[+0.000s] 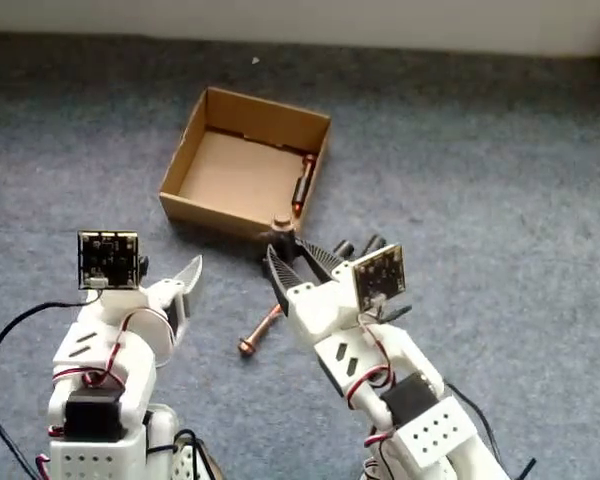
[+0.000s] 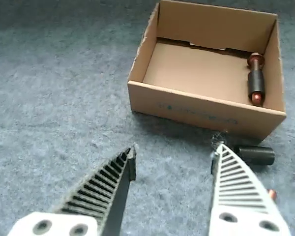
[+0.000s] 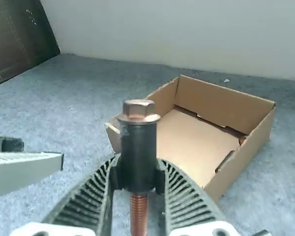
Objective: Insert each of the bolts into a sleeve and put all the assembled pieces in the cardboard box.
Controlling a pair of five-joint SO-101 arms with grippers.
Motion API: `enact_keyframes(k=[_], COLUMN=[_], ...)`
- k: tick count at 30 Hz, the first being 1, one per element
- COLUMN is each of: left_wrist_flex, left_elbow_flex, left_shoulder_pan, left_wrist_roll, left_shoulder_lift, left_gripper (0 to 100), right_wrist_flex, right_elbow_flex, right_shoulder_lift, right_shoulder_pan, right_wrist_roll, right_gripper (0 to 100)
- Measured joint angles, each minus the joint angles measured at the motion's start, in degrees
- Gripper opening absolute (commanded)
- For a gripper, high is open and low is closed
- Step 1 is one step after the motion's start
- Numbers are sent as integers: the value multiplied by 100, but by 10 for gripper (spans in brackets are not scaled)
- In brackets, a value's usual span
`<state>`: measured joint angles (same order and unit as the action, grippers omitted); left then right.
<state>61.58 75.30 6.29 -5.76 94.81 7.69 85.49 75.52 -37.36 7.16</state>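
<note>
One assembled piece [image 1: 302, 185] lies in the cardboard box [image 1: 265, 108] against a side wall, right gripper [image 3: 137, 167] clamps a second assembled piece [image 3: 137, 147] just outside the near wall, left gripper [image 2: 176, 150] gapes empty, loose bolt [image 1: 260, 330] and loose sleeve [image 2: 255, 155] lie on carpet [image 1: 480, 180], not yet joined.

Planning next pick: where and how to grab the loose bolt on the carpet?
Probably mid-shank of the loose bolt, from straight above, jaws across its axis: it lies flat and diagonal on the carpet, both sides free.

L pincer [image 2: 175, 149] open (wide); R pincer [image 3: 137, 166] clamps sleeve [image 3: 137, 142].
</note>
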Motion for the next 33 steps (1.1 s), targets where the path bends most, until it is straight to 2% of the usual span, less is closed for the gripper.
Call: enact_keyframes(k=[5, 13, 15, 19, 22, 25, 28, 33], left_wrist_flex=[-466, -510, -510, -510, -510, -510, -510, -519], left_elbow_flex=[484, 527, 527, 527, 580, 598, 607, 615], left_shoulder_pan=[413, 466, 466, 466, 466, 466, 466, 466], left_wrist_roll=[-79, -79, -79, -79, -79, -79, -79, -79], left_shoulder_lift=[0, 0, 0, 0, 0, 0, 0, 0], left_gripper=[262, 262, 262, 262, 262, 262, 262, 262], right_wrist_flex=[-1169, -2646, -2752, -2787, -2822, -2365, -1451, 404], right_elbow_flex=[-1046, -2901, -3279, -3648, -3815, -3851, -3895, -4141], right_shoulder_lift=[-2338, -5855, -6567, -7270, -7262, -7121, -6831, -6690], right_shoulder_pan=[9, 527, 651, 738, 712, 703, 703, 703], right_wrist_roll=[0, 0, 0, 0, 9, 18, 53, 862], right_gripper=[5, 12, 51, 211, 210, 208, 208, 207])
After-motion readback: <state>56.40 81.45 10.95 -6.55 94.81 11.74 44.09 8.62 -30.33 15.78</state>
